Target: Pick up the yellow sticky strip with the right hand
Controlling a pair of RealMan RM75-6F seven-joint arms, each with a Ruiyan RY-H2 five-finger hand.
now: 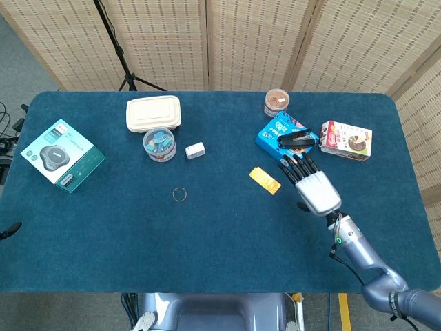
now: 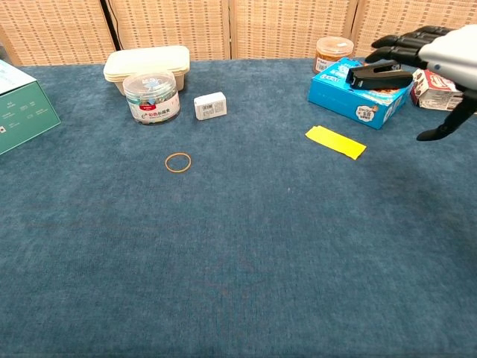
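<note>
With fingers spread wide and empty, the right hand (image 1: 311,185) hovers just beside the yellow sticky strip (image 1: 265,181) lying flat on the desk (image 1: 220,241), so it should lower and pinch an edge.

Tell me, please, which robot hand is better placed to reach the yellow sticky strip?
The right robot hand: it hovers open just right of the yellow sticky strip, while the left barely shows at the table's far left edge.

Open cloth surrounds the yellow sticky strip (image 2: 335,142); blue box (image 2: 359,92) stands behind.
</note>
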